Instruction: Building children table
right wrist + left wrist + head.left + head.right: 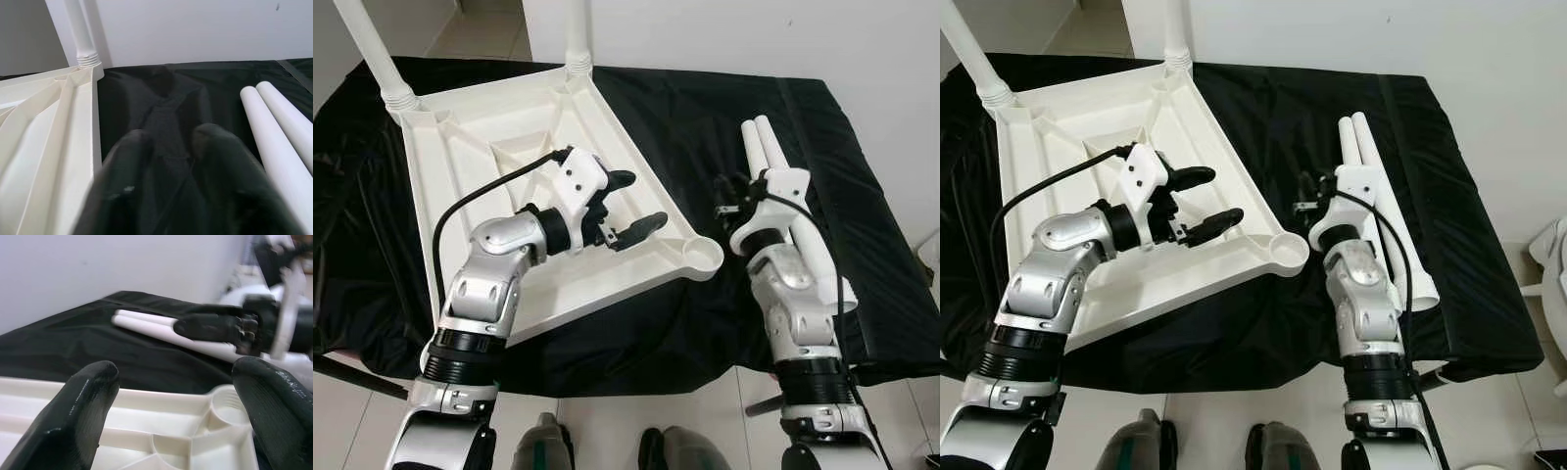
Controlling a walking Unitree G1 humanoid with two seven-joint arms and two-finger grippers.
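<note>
Black cloth (705, 108) spread over the whole work surface, draped past the near edge. Upside-down white tabletop (524, 186) lying on its left half, ribbed underside up, near-right corner resting on the cloth near the middle. Two legs already standing in the far corner sockets (374, 49) (578, 34); empty round socket (705, 257) at the near-right corner. Two loose white legs (1381, 196) lying side by side on the cloth to the right of the tabletop, touching each other, well apart from that socket.

Left gripper (628, 206) hovering over the tabletop's right rim, fingers spread wide with nothing between them — the empty socket just ahead in the left wrist view. Right gripper (732, 194) hovering over the cloth just beside the loose legs, between them and the tabletop; fingers (222, 161) close together with only a narrow gap, nothing gripped.

Judged stage: halfway, two legs fitted, two left.

Risks from here — smooth round legs likely to roll off or slip out of a pinch taken off-centre; slack cloth liable to bunch under the fingers and get nipped with the leg; tabletop corner apt to tip or slide under downward push if not steadied; leg entering the socket tilted, then jamming
</note>
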